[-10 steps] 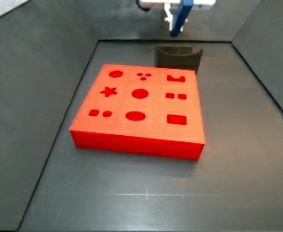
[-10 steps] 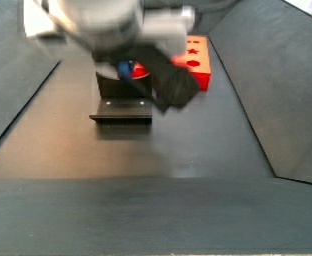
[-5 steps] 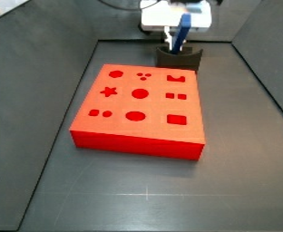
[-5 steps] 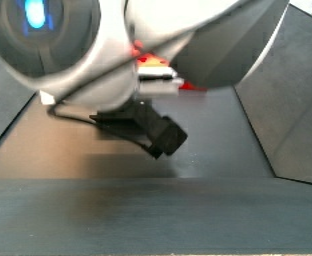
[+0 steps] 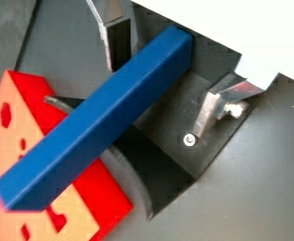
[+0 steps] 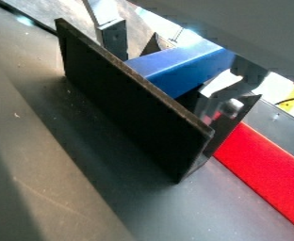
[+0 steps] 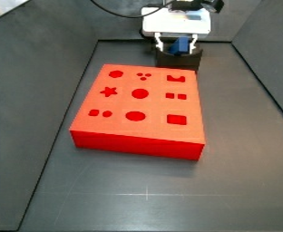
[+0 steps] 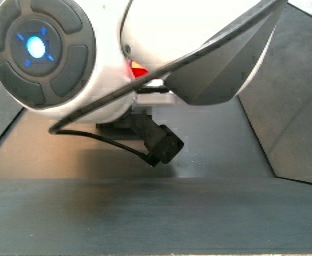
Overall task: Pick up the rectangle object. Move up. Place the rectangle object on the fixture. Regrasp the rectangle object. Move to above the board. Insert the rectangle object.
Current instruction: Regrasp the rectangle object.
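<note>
**Q:** Where is the rectangle object?

**A:** The blue rectangle object (image 5: 106, 122) lies between the gripper's (image 5: 175, 73) two silver fingers (image 5: 225, 102), directly over the dark fixture (image 6: 131, 104). In a wrist view its squared end (image 6: 181, 68) sits just behind the fixture's upright wall. It rests on the fixture.

**Q:** And the hand itself?

**A:** The plates stand well apart from the bar on both sides, one finger (image 5: 112, 38) on its far side and one on its near side. The pads do not press on it.

**Q:** Any writing or brand marks?

**A:** None that can be read. A small round screw head (image 5: 188, 139) shows on the fixture's base plate.

**Q:** What surrounds it?

**A:** The orange-red board (image 7: 141, 105) lies on the dark floor just in front of the fixture (image 7: 190, 60), its top cut with a star, circles, ovals and squares. In a side view the white gripper (image 7: 180, 41) hangs at the far end of the enclosure, over the fixture.

**Q:** What blocks the view?

**A:** In a side view the arm's white housing (image 8: 105, 60), with a glowing blue light (image 8: 36, 47), fills most of the frame; only a sliver of the board (image 8: 141, 72) shows behind it.
</note>
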